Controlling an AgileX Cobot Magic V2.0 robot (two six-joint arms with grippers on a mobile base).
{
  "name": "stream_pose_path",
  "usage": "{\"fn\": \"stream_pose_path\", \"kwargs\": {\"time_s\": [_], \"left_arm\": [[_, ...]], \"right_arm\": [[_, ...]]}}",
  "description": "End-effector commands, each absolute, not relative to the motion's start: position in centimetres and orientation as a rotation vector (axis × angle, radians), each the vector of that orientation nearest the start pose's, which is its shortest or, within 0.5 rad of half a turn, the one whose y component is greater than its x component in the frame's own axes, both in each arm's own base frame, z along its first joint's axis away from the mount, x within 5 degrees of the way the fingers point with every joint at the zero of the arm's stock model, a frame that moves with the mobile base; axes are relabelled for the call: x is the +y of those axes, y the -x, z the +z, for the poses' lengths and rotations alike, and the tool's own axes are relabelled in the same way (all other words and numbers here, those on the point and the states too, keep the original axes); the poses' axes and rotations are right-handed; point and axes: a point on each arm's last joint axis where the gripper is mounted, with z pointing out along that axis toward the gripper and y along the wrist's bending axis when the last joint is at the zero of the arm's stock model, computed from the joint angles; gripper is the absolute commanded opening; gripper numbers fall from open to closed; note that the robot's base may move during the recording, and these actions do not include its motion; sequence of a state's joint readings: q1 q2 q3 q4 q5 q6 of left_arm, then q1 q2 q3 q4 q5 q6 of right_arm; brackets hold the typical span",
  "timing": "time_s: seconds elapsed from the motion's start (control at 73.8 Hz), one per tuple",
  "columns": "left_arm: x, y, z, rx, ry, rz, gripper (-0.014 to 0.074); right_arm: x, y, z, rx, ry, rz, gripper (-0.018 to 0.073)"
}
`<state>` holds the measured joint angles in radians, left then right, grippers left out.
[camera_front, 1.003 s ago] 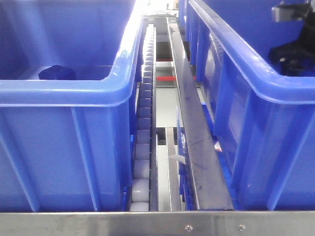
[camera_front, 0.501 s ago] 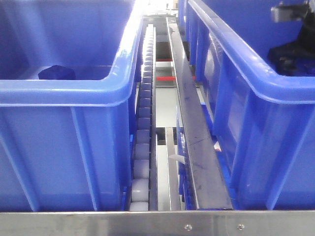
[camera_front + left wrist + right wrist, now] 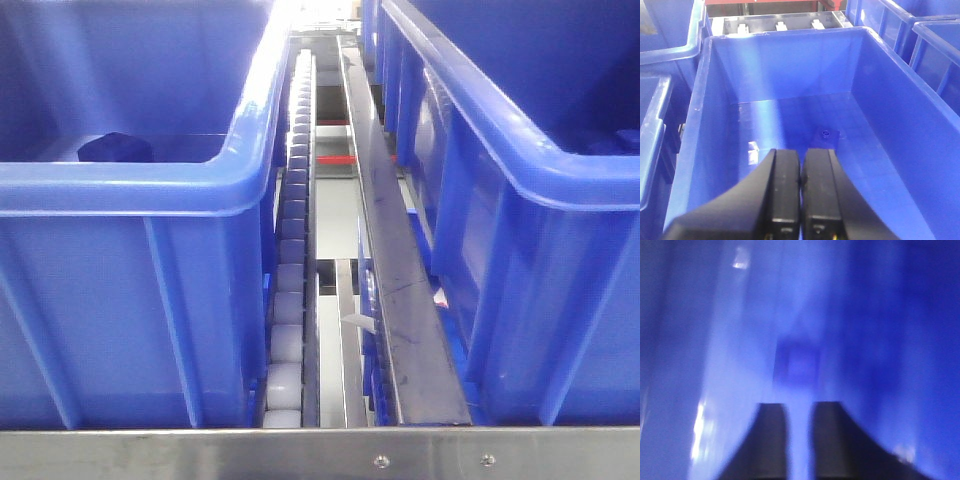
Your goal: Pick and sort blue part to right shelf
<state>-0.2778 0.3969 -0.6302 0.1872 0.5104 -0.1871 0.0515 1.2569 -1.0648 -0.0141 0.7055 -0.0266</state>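
Right arm gone from front view; right fingers (image 3: pixel 800 440) apart above blurred blue part (image 3: pixel 799 362); left fingers (image 3: pixel 802 192) together.

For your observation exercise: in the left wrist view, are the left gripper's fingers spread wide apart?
No. The left gripper has its two black fingers pressed together above the crate floor.
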Motion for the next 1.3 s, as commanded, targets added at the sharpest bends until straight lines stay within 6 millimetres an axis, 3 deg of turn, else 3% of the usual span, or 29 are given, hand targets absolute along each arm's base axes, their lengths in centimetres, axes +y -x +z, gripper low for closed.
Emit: {"fn": "stream_pose_path", "kwargs": {"time_s": [0.0,0.149,0.393,0.691,0.827,1.287], "left_arm": [[-1.4,-7.4,36.6,1.651,-0.155,-0.159,0.0125],[-1.4,-7.4,36.6,1.651,-0.155,-0.159,0.0125],[-1.4,-7.4,36.7,1.649,-0.155,-0.159,0.0125],[-1.4,-7.4,36.7,1.649,-0.155,-0.159,0.0125],[-1.4,-7.4,36.7,1.649,-0.155,-0.159,0.0125],[-1.4,-7.4,36.6,1.652,-0.156,-0.159,0.0125]], "right_arm": [[1.0,-23.7,35.1,2.212,0.096,-0.008,0.0113],[0.8,-19.2,34.4,2.107,0.092,-0.007,0.0065],[0.5,-11.8,34.2,1.893,0.083,-0.006,0.0066],[0.2,-5.5,36.0,1.621,0.069,-0.002,0.0066],[0.2,-4.2,36.5,1.537,0.065,-0.001,0.0066],[0.2,-4.2,36.5,1.539,0.065,0.0,0.0066]]}}
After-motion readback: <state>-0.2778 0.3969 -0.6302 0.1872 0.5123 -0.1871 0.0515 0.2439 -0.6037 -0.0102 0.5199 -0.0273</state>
